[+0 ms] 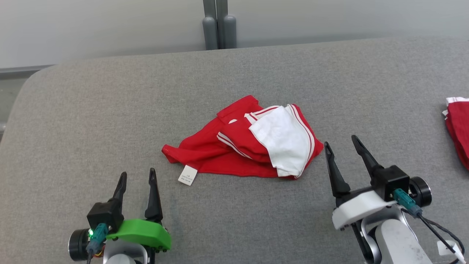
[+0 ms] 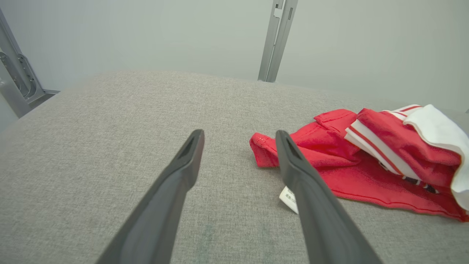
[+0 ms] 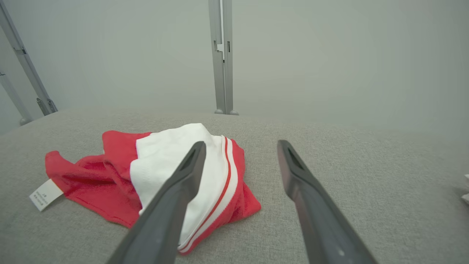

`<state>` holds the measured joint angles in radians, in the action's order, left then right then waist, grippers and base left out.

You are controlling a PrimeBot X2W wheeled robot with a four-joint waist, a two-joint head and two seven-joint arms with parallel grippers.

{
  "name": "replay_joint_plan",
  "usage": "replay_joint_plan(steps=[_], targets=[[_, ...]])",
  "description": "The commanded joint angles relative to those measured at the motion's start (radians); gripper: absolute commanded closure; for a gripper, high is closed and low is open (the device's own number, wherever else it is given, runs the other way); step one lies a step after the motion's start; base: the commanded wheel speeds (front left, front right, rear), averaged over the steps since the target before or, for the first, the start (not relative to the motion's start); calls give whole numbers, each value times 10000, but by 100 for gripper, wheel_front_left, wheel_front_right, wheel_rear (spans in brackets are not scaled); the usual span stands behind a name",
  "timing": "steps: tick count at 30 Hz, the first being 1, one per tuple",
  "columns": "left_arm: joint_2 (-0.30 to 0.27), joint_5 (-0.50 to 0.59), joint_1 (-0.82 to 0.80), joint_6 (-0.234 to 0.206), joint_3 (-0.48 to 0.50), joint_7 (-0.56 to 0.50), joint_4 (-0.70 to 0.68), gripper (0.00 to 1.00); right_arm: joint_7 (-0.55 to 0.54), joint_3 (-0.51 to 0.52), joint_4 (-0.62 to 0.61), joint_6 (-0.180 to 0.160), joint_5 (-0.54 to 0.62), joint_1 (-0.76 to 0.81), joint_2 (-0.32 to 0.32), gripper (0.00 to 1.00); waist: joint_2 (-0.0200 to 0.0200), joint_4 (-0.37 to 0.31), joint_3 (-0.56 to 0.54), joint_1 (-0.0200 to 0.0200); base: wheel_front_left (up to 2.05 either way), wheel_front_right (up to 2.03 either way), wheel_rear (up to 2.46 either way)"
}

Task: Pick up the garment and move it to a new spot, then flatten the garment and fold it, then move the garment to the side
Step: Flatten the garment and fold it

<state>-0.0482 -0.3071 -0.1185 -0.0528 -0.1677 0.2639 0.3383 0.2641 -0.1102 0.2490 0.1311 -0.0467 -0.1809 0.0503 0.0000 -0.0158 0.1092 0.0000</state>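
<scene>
The garment [image 1: 209, 156] is seen crumpled in the middle of the grey padded table [image 1: 91, 110]. It is red with thin white stripes, and a white part is folded over at its 3 o'clock side. A small white tag [image 1: 187, 175] is stuck out at 7 o'clock. The left gripper [image 1: 138, 172] is held at 7 o'clock from it, fingers apart, nothing inside. The right gripper [image 1: 340, 140] is held just beside its 4 o'clock edge, fingers apart, nothing gripped
</scene>
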Motion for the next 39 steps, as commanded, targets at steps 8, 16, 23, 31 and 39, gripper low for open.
replay_joint_plan(steps=[8, 16, 23, 31, 39], targets=[[-42, 629, 1004, -264, 478, 4, -219, 0, 2, 248, 439, -5, -145, 952, 10, 0, 0, -91, -594, 0, 0, 0, 0], [-45, 286, 862, -95, 17, 3, 0, 0, -85, -1278, 1855, -7, 202, -292, 17, 0, 0, 264, -493, 0, 0, 0, 0], [-45, -170, 680, -137, -434, 3, 264, 0, -834, -2479, 3377, -7, 360, -2204, 275, 0, 0, 768, -247, 0, 0, 0, 0], [-44, -513, 589, -153, -472, 3, 430, 0, -1256, -2603, 4309, -7, 1198, -3167, 270, 0, 0, 1018, 98, 0, 0, 0, 0], [-44, -602, 413, -128, -501, 3, 218, 0, -1001, -2145, 4412, -7, 1379, -3167, 123, 4, 0, 913, 328, 0, 0, 0, 0]])
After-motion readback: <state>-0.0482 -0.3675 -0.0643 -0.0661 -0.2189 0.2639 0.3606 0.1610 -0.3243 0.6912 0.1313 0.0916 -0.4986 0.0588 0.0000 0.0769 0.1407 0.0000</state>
